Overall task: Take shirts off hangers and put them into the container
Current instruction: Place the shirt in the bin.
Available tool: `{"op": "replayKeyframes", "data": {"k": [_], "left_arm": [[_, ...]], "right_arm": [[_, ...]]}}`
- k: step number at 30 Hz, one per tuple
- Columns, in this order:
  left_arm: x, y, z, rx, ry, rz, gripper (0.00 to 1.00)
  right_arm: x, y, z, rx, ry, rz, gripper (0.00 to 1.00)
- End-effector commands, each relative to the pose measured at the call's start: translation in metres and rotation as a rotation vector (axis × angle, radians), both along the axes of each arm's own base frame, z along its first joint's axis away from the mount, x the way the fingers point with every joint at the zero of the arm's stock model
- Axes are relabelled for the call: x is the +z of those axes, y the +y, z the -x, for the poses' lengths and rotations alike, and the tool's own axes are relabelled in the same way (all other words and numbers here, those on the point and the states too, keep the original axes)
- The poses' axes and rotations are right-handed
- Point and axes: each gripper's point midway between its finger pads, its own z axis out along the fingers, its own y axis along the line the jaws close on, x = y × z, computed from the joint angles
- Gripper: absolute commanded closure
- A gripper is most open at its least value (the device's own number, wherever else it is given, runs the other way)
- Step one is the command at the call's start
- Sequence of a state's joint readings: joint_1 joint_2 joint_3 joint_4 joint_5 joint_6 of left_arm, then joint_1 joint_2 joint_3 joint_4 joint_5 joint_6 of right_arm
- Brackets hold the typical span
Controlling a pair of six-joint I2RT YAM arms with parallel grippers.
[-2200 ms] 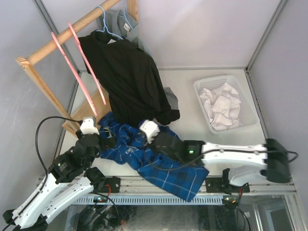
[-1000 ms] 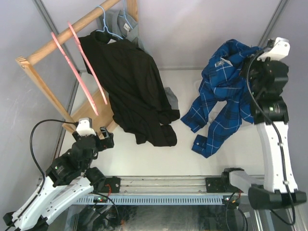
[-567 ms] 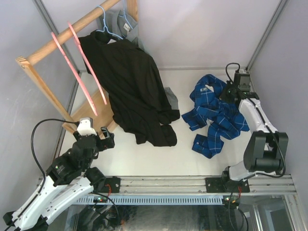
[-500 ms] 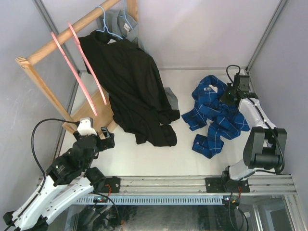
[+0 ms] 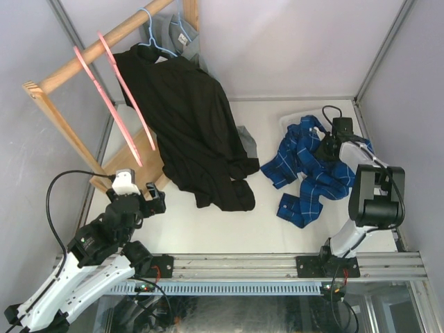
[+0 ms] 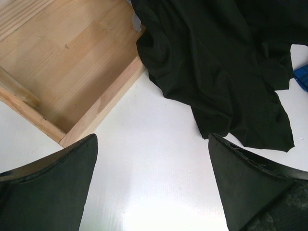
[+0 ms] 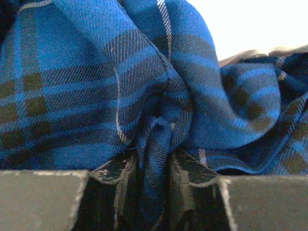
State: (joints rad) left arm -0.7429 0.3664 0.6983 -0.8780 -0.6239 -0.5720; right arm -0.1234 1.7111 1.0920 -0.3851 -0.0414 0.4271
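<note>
While the right gripper (image 5: pixel 331 142) (image 7: pixel 153 163) pinched a fold of the plaid shirt (image 5: pixel 312 166) (image 7: pixel 144 91) between its nearly closed fingers, that shirt lay heaped over the container (image 5: pixel 290 120), of which only the far-left corner showed, and part of it trailed off onto the table (image 5: pixel 208 229) on the near side. The left gripper (image 5: pixel 142 195) (image 6: pixel 151 139) hovered with its jaws wide apart and nothing between them, high over the table, just beside the rack (image 5: pixel 76 62) (image 6: pixel 67 57) base and the hem of the black shirt (image 5: pixel 194 118) (image 6: pixel 226 62). That black shirt hung from the rack down to the table, with two bare pink hangers (image 5: pixel 104 97) on the rail to its left and a grey shirt (image 5: pixel 166 29) with blue hangers (image 5: pixel 149 35) behind it.
</note>
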Motion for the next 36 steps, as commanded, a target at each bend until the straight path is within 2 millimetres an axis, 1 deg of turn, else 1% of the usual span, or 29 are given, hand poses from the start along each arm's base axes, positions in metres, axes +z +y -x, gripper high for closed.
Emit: {"op": "replayKeyframes", "data": {"k": [1, 5, 6, 8, 10, 12, 13, 15, 16, 17, 18, 20, 21, 22, 23, 25, 26, 27, 28, 29, 30, 31, 33, 34, 35, 36], "left_arm": [[0.016, -0.003, -0.004, -0.005, -0.033, 0.018, 0.00], [0.015, -0.005, -0.005, -0.012, -0.027, 0.014, 0.01], [0.015, -0.006, -0.005, -0.014, -0.025, 0.014, 0.00], [0.014, -0.006, -0.005, -0.017, -0.021, 0.011, 0.00], [0.014, -0.006, -0.005, -0.018, -0.022, 0.012, 0.01], [0.014, -0.006, -0.005, -0.018, -0.021, 0.011, 0.01], [0.014, -0.006, -0.005, -0.017, -0.021, 0.011, 0.00], [0.014, -0.007, -0.005, -0.019, -0.022, 0.012, 0.01], [0.014, -0.006, -0.005, -0.018, -0.022, 0.012, 0.00], [0.014, -0.006, -0.005, -0.018, -0.022, 0.012, 0.00], [0.014, -0.006, -0.005, -0.018, -0.021, 0.011, 0.01], [0.015, -0.006, -0.004, -0.018, -0.023, 0.015, 0.01], [0.015, -0.005, -0.004, -0.017, -0.026, 0.017, 0.01], [0.015, -0.005, -0.004, -0.016, -0.027, 0.018, 0.01], [0.016, -0.004, -0.004, -0.013, -0.032, 0.021, 0.01], [0.017, -0.003, -0.003, -0.007, -0.037, 0.025, 0.01], [0.017, -0.002, -0.003, -0.005, -0.041, 0.027, 0.01], [0.017, -0.002, -0.003, -0.004, -0.042, 0.029, 0.00], [0.016, -0.002, -0.003, -0.004, -0.041, 0.029, 0.00], [0.016, -0.003, -0.003, -0.006, -0.040, 0.029, 0.00], [0.016, -0.004, -0.003, -0.009, -0.038, 0.029, 0.00], [0.016, -0.004, -0.004, -0.012, -0.035, 0.027, 0.00], [0.014, -0.006, -0.004, -0.016, -0.027, 0.022, 0.00], [0.014, -0.006, -0.004, -0.018, -0.024, 0.018, 0.00], [0.013, -0.006, -0.005, -0.017, -0.021, 0.015, 0.00], [0.013, -0.006, -0.005, -0.018, -0.019, 0.013, 0.00]], "right_arm": [[0.037, -0.005, 0.015, -0.011, -0.058, 0.012, 0.73], [0.133, 0.000, 0.006, 0.027, -0.321, 0.028, 0.55], [0.154, 0.003, 0.006, 0.043, -0.376, 0.023, 0.52], [0.193, 0.009, 0.009, 0.064, -0.459, 0.021, 0.51], [0.215, 0.021, 0.012, 0.106, -0.515, 0.000, 0.50], [0.228, 0.046, 0.011, 0.189, -0.564, -0.029, 0.50], [0.231, 0.060, 0.010, 0.244, -0.583, -0.044, 0.51], [0.227, 0.087, 0.003, 0.349, -0.593, -0.077, 0.53], [0.219, 0.097, -0.002, 0.384, -0.583, -0.091, 0.54], [0.207, 0.100, -0.011, 0.378, -0.558, -0.080, 0.56], [0.190, 0.095, -0.021, 0.341, -0.518, -0.049, 0.56], [0.145, 0.069, -0.037, 0.195, -0.391, 0.046, 0.57], [0.119, 0.055, -0.039, 0.129, -0.314, 0.088, 0.58], [0.094, 0.045, -0.040, 0.088, -0.245, 0.115, 0.57], [0.073, 0.040, -0.040, 0.073, -0.188, 0.115, 0.56], [0.033, 0.040, -0.039, 0.074, -0.075, 0.076, 0.54], [0.024, 0.043, -0.037, 0.084, -0.039, 0.046, 0.54], [0.019, 0.046, -0.035, 0.094, -0.020, 0.021, 0.54], [0.022, 0.048, -0.034, 0.102, -0.020, 0.008, 0.54], [0.031, 0.051, -0.032, 0.113, -0.034, 0.002, 0.54], [0.048, 0.051, -0.032, 0.118, -0.071, 0.007, 0.53], [0.068, 0.050, -0.031, 0.120, -0.116, 0.019, 0.53], [0.117, 0.043, -0.026, 0.108, -0.232, 0.060, 0.51], [0.139, 0.037, -0.020, 0.091, -0.282, 0.096, 0.50], [0.161, 0.025, -0.012, 0.057, -0.326, 0.146, 0.49], [0.178, 0.015, -0.003, 0.026, -0.359, 0.178, 0.49]]}}
